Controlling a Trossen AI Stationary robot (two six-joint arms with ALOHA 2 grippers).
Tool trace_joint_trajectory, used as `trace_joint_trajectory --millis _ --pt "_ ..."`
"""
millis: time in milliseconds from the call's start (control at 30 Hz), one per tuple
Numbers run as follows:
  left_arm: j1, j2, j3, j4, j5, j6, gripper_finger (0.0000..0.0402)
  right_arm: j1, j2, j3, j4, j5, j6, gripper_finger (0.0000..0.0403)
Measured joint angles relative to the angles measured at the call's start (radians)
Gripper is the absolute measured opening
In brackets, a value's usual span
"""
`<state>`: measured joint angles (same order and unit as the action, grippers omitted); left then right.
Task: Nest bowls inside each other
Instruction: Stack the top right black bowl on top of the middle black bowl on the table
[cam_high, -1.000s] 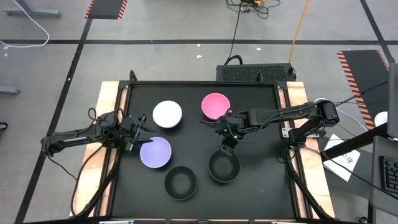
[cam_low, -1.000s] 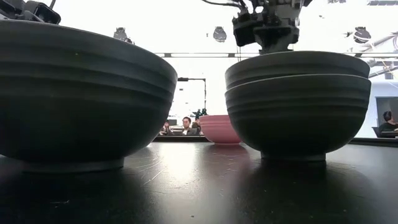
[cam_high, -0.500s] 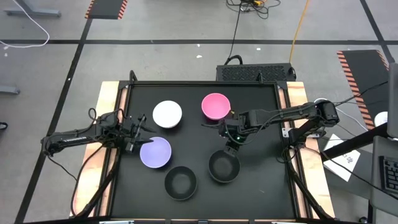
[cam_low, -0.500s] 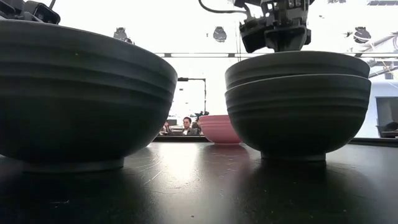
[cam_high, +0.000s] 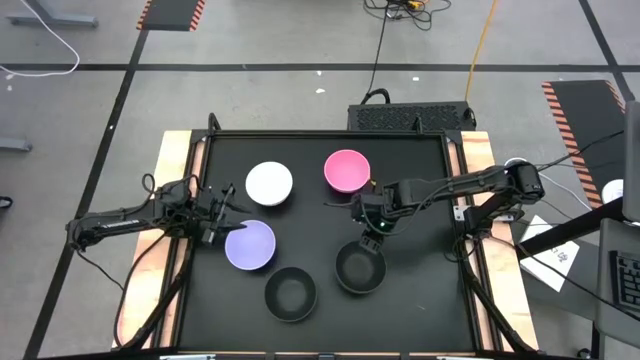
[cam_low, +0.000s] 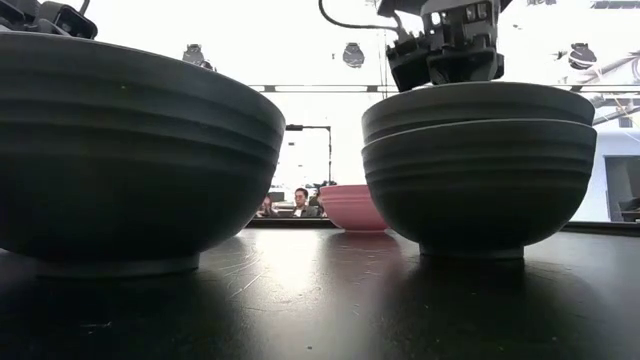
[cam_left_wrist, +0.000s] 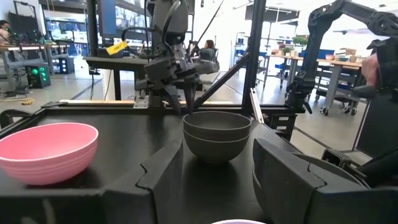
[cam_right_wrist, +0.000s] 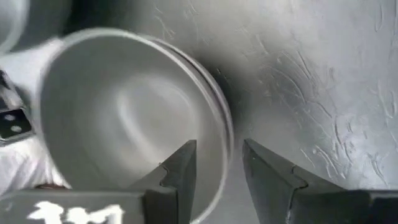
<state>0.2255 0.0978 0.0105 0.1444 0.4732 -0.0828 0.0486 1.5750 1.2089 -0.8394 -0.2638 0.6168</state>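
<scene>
Black matting covers the table (cam_high: 420, 300), and on it five bowl positions show from above. The white bowl (cam_high: 269, 183) and pink bowl (cam_high: 346, 170) sit at the far side, well apart. The purple bowl (cam_high: 249, 245) lies nearer the left edge, a single black bowl (cam_high: 290, 293) at the near edge, and beside it a stack of two black bowls (cam_low: 478, 165), one already nested inside the other. The right gripper (cam_high: 372, 222) hangs just above the far rim of that stack, fingers apart and holding nothing, as its own wrist view shows. The left gripper (cam_high: 225, 214) waits just beside the purple bowl, fingers spread and empty. One nesting looks finished, and the right arm appears clear of it. The next move likely calls for gripping the stack by its rim.
</scene>
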Motion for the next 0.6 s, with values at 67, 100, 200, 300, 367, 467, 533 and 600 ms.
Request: trace_joint_trajectory --millis 67,100,200,300,367,467,533,600 --pt "0.0 0.0 0.0 0.0 0.0 -0.001 0.02 0.0 0.0 -0.013 0.005 0.0 0.0 0.0122" --pt "0.0 0.0 0.0 0.0 0.0 -0.001 0.02 0.0 0.0 -0.02 0.005 0.0 0.0 0.0121" --pt "0.0 0.0 0.0 0.0 0.0 0.0 0.02 0.0 0.0 -0.032 0.009 0.0 0.0 0.0121" --pt "0.0 0.0 0.0 0.0 0.0 0.0 0.02 0.0 0.0 -0.036 0.037 0.0 -0.004 0.0121" --pt "0.0 0.0 0.0 0.0 0.0 0.0 0.02 0.002 0.0 -0.036 0.056 -0.001 -0.007 0.0121" --pt "0.0 0.0 0.0 0.0 0.0 0.0 0.02 0.011 0.0 -0.036 0.066 -0.002 -0.03 0.0119" --pt "0.0 0.0 0.0 0.0 0.0 0.0 0.02 0.017 0.006 -0.036 0.067 -0.003 -0.031 0.011" --pt "0.0 0.0 0.0 0.0 0.0 0.001 0.02 0.022 0.011 -0.036 0.066 -0.003 -0.034 0.0098"
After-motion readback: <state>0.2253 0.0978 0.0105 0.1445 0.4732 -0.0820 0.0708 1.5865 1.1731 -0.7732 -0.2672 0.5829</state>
